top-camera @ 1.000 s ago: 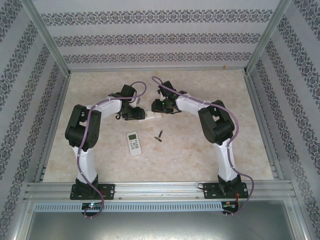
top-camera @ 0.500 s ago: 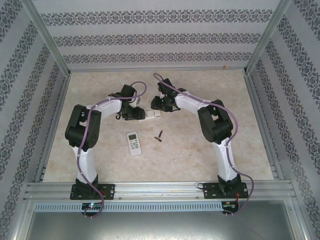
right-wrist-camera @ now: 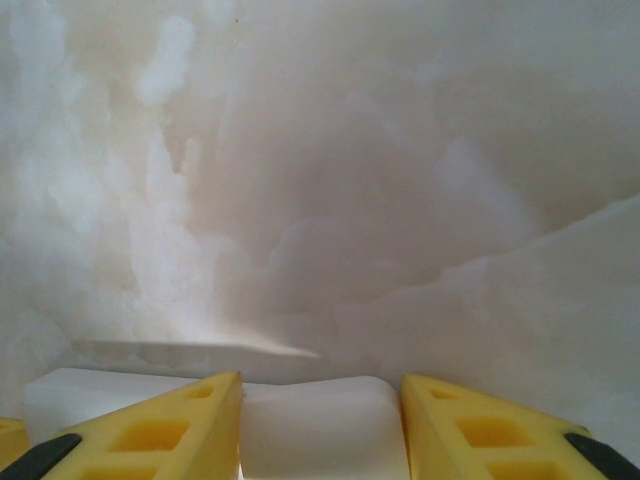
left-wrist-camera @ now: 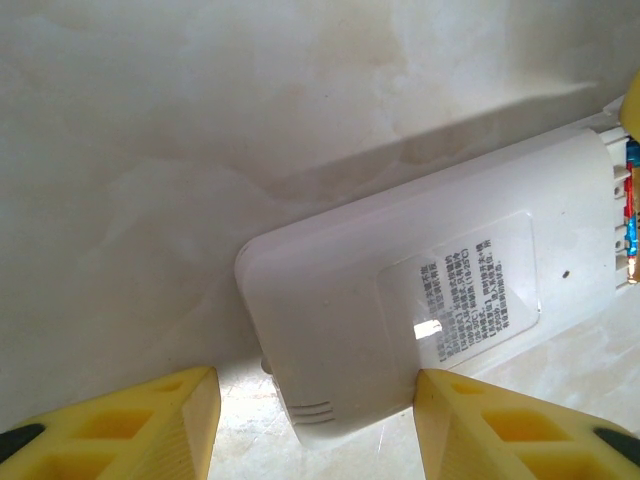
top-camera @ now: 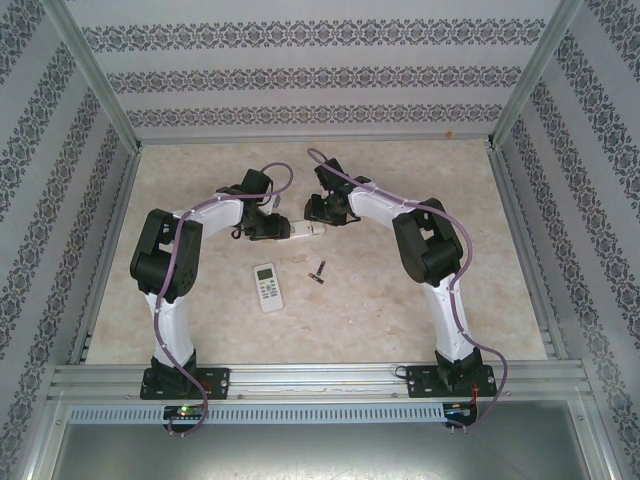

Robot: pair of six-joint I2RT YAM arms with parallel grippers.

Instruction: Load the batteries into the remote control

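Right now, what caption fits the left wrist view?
Left gripper straddling a white remote control, label side up, over a marbled table.

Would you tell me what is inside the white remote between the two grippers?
At the remote's end, small red and blue parts show in a gap. Its white back covers the rest, so anything else inside cannot be seen.
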